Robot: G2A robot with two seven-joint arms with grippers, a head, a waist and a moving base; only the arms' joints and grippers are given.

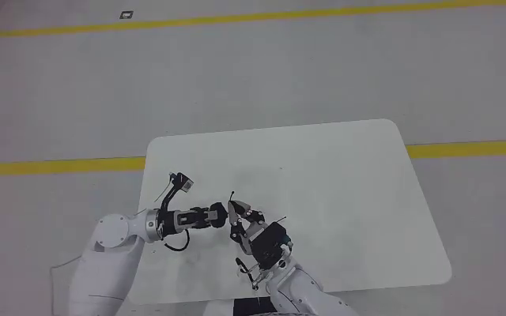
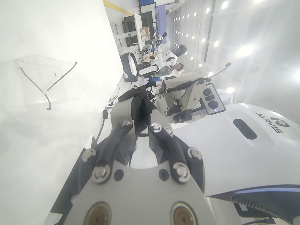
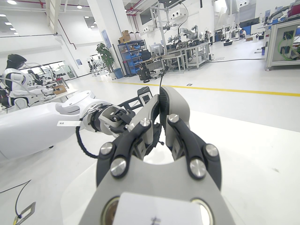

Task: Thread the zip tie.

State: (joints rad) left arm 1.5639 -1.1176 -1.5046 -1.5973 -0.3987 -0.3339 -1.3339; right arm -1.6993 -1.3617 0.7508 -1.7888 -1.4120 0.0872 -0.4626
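Above the white table's (image 1: 356, 197) near-left part, the left gripper (image 2: 140, 94) is hovering with its fingers pressed together. It is meeting the right gripper (image 3: 160, 94), which is pinching the black zip tie (image 3: 162, 77), one end sticking out past its fingertips.

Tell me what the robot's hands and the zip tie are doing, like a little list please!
right hand: shut on the zip tie, above the table near the robot
zip tie: thin and black, sticking out past the right hand's fingertips
left hand: shut, right next to the right hand; what it pinches is too hidden to tell
table: white with rounded corners
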